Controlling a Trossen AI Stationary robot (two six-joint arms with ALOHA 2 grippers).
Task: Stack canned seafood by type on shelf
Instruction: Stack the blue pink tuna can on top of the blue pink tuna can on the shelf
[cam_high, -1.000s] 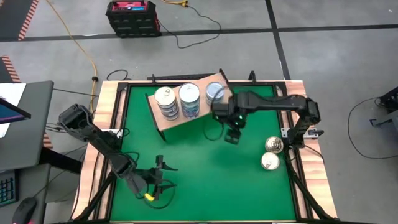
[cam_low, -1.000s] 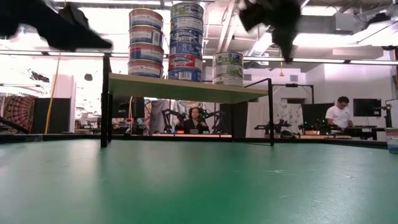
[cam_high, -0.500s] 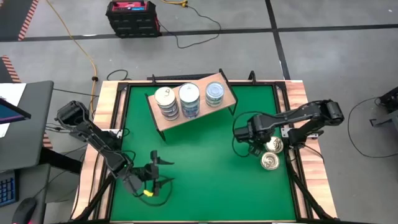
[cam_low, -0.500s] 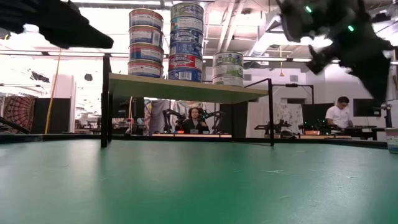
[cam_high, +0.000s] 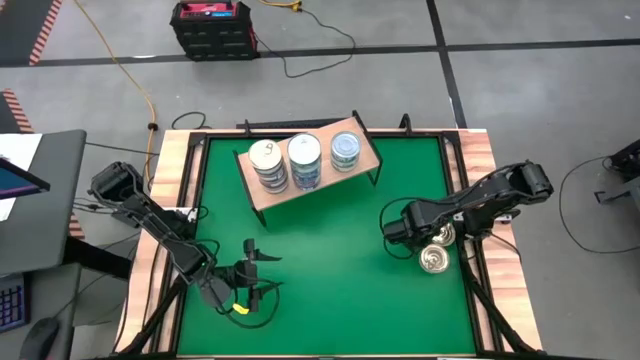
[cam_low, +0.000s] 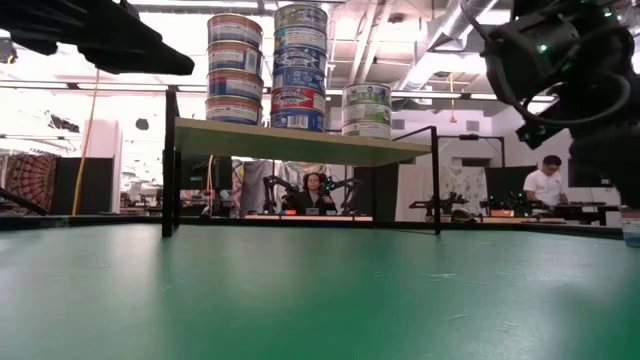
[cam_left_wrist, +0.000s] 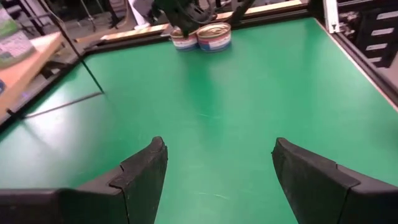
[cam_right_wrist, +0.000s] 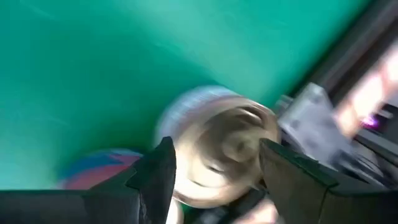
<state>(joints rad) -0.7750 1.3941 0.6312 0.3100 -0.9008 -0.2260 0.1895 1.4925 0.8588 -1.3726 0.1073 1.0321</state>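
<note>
Left gripper (cam_high: 262, 277) waits raised at the table's near-left, fingers apart — right gripper (cam_high: 432, 240) hovers far right, fingers spread.

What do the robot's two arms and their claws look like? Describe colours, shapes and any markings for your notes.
Both arms are dark, jointed links. The left arm is black, with a small yellow mark by its claw. The left claw's two fingers are broad, matte black wedges. The right arm is equally dark; small green lights glow on its wrist housing. The right claw has similar black fingers.
</note>
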